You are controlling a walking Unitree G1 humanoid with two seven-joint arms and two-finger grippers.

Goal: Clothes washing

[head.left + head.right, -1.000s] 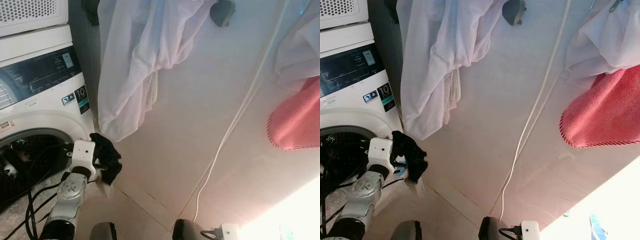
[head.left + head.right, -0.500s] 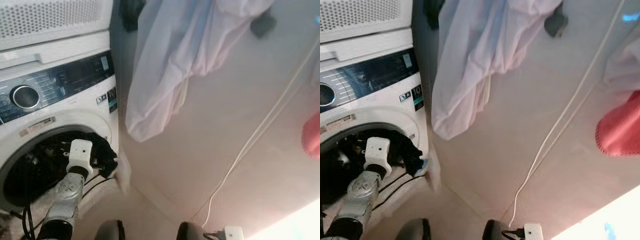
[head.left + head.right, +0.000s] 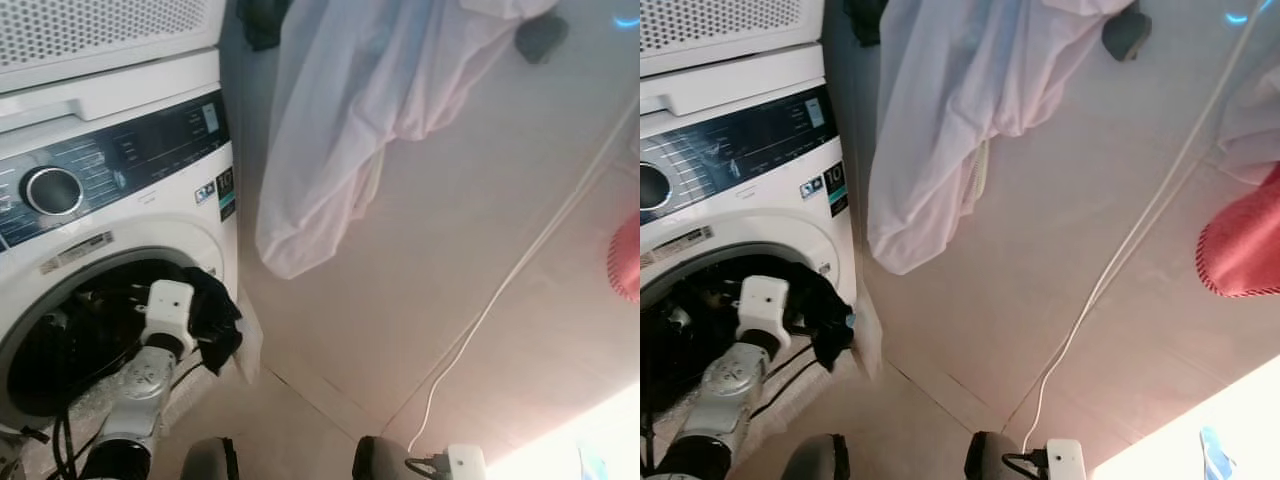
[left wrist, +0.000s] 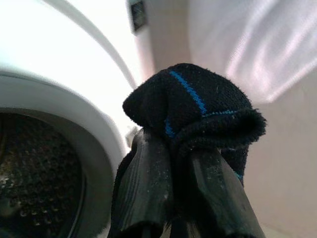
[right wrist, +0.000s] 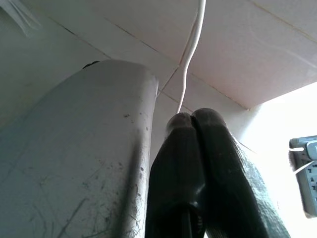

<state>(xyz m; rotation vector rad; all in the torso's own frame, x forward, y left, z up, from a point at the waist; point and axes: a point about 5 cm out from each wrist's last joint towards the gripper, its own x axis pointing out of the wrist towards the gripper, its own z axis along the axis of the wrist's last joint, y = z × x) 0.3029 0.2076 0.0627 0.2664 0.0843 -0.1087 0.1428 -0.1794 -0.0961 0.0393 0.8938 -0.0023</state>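
The washing machine (image 3: 110,220) stands at the left against the wall, its drum opening (image 3: 70,340) low in front, where the left gripper (image 4: 181,163) holds a sock (image 4: 198,106) at the opening's right edge, with a garment (image 3: 350,130) hanging to the right and a cable (image 3: 500,310) running down the wall beyond.

The left arm (image 3: 135,395) shows a silver, rounded joint housing with a small screw in it, capped by a white boxy wrist block (image 3: 168,303), black cables trailing beside it. The left gripper (image 4: 185,163) has two long, scuffed black fingers; the right gripper (image 5: 192,121) has the same glossy black pair.
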